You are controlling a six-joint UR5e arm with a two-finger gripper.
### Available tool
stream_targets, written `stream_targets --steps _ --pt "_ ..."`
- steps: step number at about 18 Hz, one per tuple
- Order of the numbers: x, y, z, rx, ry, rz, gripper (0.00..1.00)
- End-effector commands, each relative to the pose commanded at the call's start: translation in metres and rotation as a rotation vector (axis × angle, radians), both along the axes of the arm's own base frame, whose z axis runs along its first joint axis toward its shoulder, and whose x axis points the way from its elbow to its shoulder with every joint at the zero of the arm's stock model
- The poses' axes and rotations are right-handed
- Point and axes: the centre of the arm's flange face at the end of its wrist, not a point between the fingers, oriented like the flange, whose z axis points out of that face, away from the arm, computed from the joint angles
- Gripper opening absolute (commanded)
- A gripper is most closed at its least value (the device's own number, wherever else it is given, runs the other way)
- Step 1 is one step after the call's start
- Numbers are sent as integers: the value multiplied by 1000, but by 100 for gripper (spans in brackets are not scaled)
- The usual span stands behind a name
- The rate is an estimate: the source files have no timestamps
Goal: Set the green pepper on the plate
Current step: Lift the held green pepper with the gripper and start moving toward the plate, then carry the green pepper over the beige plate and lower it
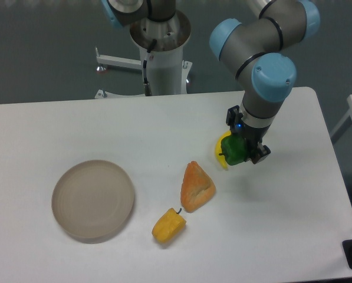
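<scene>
One camera view to call, looking down across the white table [164, 135]. Out at about three o'clock from the table's middle, the arm [264, 59] bends down from the top of the frame, grey tubes and pale-blue joint caps, and its black pincer [242, 154] is clamped around the green pepper [236, 150]. The dark, glossy pepper sits right between the fingers [259, 153], one finger showing on its right side, the other mostly hidden behind it. The pepper is lifted off the table. In view at its left edge is a yellow curved piece [221, 154], peeking out at nine o'clock of the pepper; what it is exactly is hard to make out.

Over at eight o'clock from the table's middle lies the plate [93, 200], round, beige-grey, faint rings on its face, nothing on it. It is well apart from the pepper.

Between plate and pincer sit two more items. An orange wedge-shaped piece [197, 187] lies near the pepper, at about eight o'clock from it. Just beside that, at seven o'clock of the wedge, lies a yellow-orange pepper [168, 226] with a short dark stem pointing up towards the wedge.

At twelve o'clock, behind the table's far edge, stands the arm's white pedestal base [163, 59].
</scene>
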Motion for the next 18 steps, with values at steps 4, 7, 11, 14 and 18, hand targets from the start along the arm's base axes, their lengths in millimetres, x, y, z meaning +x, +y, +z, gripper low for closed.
stream_targets --steps 4,7,11,14,18 --pt "-2 -1 4 4 4 2 45" --pt "-2 3 12 15 15 -2 44" --pt "31 19 15 21 9 -21 44" --pt "85 38 28 30 12 -9 44" --pt "154 66 30 33 11 -1 43"
